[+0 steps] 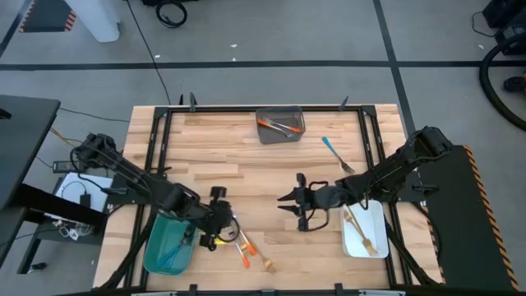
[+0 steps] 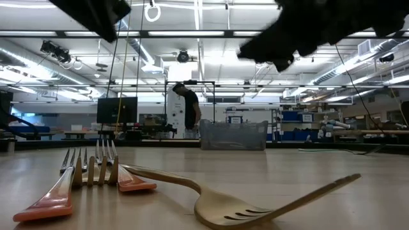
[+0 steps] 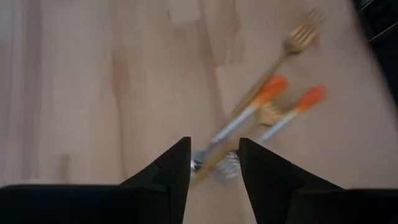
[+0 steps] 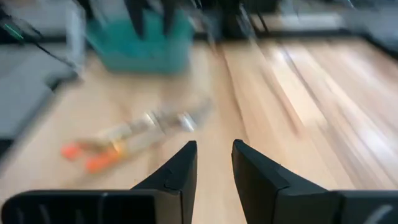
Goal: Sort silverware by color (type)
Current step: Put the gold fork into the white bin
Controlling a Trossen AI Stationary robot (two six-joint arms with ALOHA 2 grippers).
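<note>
Closest to the low camera, a gold fork lies tines-up on the wooden table, its handle running back to the left. Just beside it lie two orange-handled forks with silver heads, their tines pointing away into the room. From above, this small cluster sits near the table's front edge, just right of the teal bin; the pieces overlap there and are hard to tell apart. Something blue lies inside the teal bin, too small to identify.

Directly over the cluster hovers the left gripper. Its wrist camera shows two dark fingers standing apart, with the silver ends of the orange-handled forks and a gold handle between them, though motion blur hides whether anything is touched.

Farther back, a grey bin holds orange-handled silverware, and a blue-handled fork lies loose on the wood to its right. A white bin at the right front holds gold pieces, partly covered by the right arm.

Near the table's centre, the right gripper hangs above bare wood, fingers slightly parted and empty. Its own view is heavily smeared.

Beyond the table, a person stands in the workshop, seen small and dim.
</note>
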